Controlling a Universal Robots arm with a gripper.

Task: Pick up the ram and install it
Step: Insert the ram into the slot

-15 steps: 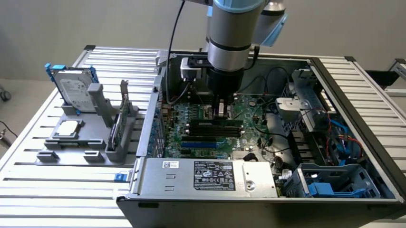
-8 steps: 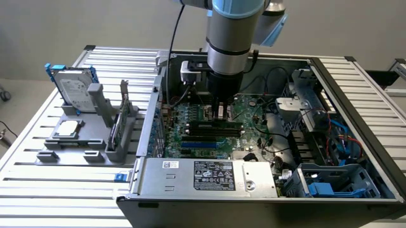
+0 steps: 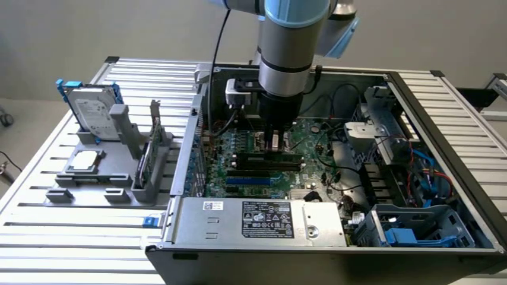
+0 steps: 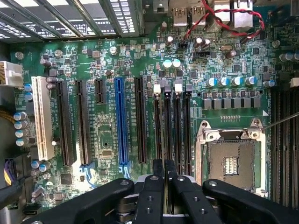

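Slatted metal tabletop carries an open computer case; inside, the gripper is clenched on the ram, pressing it into a motherboard slot beside the empty processor socket.

Ext cam high, front-on, mid-range; wrist cam looks straight down, close; both share motherboard.

The big flat computer board is green with tiny silver dots. One long slot on it is bright blue, one slot is white, and the others are black. The claw is black. Thin twisted wires are red. The ribbed metal tabletop has silver and grey stripes.
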